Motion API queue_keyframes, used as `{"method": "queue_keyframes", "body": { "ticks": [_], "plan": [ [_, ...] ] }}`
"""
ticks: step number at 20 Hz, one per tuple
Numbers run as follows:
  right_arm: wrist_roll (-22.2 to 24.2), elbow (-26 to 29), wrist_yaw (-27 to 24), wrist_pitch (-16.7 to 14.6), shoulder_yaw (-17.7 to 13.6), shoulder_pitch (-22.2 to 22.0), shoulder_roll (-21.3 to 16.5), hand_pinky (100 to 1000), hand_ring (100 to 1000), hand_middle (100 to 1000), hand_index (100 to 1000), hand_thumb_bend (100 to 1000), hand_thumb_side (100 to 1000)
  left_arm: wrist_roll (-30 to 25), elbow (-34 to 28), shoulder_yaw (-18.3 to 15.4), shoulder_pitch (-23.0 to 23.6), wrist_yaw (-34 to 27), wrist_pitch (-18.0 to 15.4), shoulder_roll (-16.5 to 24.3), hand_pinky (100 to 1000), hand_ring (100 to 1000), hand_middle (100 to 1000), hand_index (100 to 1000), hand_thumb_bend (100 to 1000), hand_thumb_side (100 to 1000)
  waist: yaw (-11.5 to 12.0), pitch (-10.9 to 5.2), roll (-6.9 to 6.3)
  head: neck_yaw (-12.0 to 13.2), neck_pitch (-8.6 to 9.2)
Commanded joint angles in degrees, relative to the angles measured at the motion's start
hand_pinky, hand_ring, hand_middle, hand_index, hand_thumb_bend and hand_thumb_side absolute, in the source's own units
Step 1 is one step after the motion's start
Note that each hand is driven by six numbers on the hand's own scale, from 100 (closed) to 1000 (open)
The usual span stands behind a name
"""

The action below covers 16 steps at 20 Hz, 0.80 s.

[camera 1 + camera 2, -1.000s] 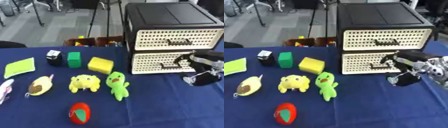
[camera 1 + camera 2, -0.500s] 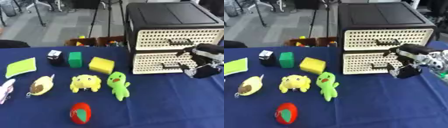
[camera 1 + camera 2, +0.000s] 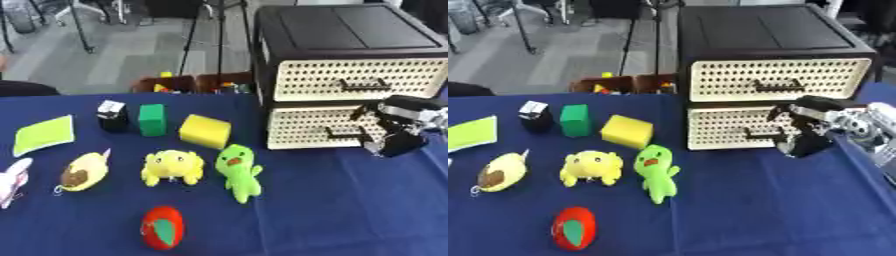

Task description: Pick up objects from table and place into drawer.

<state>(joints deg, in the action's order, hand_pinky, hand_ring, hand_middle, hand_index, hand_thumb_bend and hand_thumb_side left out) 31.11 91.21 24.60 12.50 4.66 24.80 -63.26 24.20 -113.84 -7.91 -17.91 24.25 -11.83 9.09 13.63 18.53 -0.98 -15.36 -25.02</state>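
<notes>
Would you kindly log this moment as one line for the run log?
right hand: at lower drawer front, by handle | drawers: both closed | toys: untouched on table | left hand: not in view

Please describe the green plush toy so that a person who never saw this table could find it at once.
Start at the black drawer cabinet on the blue table and look down and left of its lower drawer. There, in the row of soft toys, stands the green plush toy, right of the yellow plush frog. It alone is green with an orange beak.
</notes>
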Motion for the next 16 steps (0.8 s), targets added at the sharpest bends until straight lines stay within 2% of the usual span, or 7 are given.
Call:
{"method": "queue_keyframes", "body": {
  "ticks": [1, 10, 16],
  "plan": [
    [0.33, -1.02, -0.16, -0.13, 0.00, 1.36, -0.94, 100, 328, 129, 884, 100, 246, -0.15, -0.75, 0.17, -0.37, -0.28, 0.01, 0.54, 458, 661, 648, 775, 120, 791, 0.05, -0.74, 0.02, -0.37, 0.67],
    [0.35, -6.80, 0.35, -0.63, 0.81, 3.17, 1.22, 100, 326, 126, 889, 100, 235, -0.16, -0.75, 0.19, -0.31, -0.47, 0.07, 0.24, 456, 660, 647, 776, 118, 791, 0.55, -0.35, -0.02, -0.80, 1.21],
    [2.00, -8.09, 0.69, -1.72, 1.71, 3.35, 1.72, 100, 325, 128, 858, 100, 227, -0.16, -0.75, 0.20, -0.25, -0.62, 0.17, 0.13, 455, 656, 644, 775, 116, 789, 0.53, -0.21, -0.05, -0.88, 1.27]
  ]
}}
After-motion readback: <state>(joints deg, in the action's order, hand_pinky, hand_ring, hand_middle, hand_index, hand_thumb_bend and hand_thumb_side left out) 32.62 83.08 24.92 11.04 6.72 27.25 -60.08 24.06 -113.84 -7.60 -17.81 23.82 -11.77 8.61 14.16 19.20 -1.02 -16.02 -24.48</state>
